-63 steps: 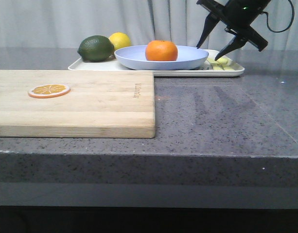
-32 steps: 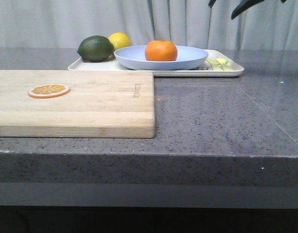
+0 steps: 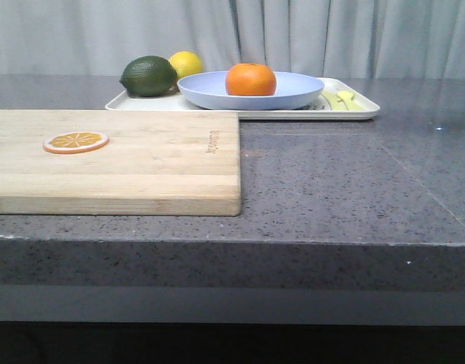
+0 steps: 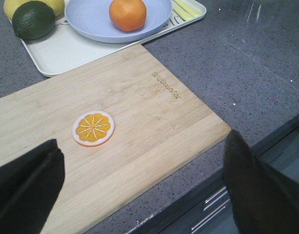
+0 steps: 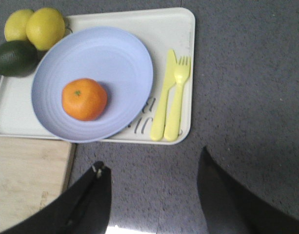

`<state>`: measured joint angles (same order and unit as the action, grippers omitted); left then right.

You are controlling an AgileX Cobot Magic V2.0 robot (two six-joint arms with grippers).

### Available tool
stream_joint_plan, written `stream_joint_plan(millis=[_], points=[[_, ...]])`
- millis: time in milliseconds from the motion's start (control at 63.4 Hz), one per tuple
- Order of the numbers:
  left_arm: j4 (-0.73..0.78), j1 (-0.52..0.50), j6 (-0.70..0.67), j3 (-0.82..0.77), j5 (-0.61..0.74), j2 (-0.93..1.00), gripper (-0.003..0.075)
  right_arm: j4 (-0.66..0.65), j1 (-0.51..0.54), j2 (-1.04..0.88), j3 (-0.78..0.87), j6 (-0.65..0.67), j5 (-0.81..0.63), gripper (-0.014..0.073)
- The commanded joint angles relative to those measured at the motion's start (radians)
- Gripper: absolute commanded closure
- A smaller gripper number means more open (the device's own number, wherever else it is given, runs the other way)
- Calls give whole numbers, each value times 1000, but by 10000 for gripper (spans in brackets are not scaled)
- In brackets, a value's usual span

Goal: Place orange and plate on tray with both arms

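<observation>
From the front, the glossy orange sat in the pale lavender plate, which rested on the white tray at the far side of the bench, beside an avocado and lemon; a cutting board with an orange slice lay nearer. In the left wrist view, the left end effector stood wide and empty above the board. In the right wrist view, the right end effector stood wide and empty, near a yellow knife and fork on the tray.

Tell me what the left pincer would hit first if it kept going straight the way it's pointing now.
Most likely the wooden cutting board, near the orange slice. The left pincer is open and empty above it, though its height over the board is unclear.
</observation>
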<state>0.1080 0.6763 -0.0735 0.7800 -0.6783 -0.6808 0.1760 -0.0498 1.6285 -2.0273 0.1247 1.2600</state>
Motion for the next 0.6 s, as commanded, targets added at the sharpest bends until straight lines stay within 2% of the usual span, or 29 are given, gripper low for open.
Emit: stream_joint_plan(millis=[0,315,584], points=[[4,-1,-8,25,69,2,79,-11,3,-136,104,-50,-92,173],[4,-1,-8,25,69,2,79,-11,3,-504,634,-243,-370,177],[4,-1,-8,25,69,2,79,-13,3,-773,943,-275,-431,177]])
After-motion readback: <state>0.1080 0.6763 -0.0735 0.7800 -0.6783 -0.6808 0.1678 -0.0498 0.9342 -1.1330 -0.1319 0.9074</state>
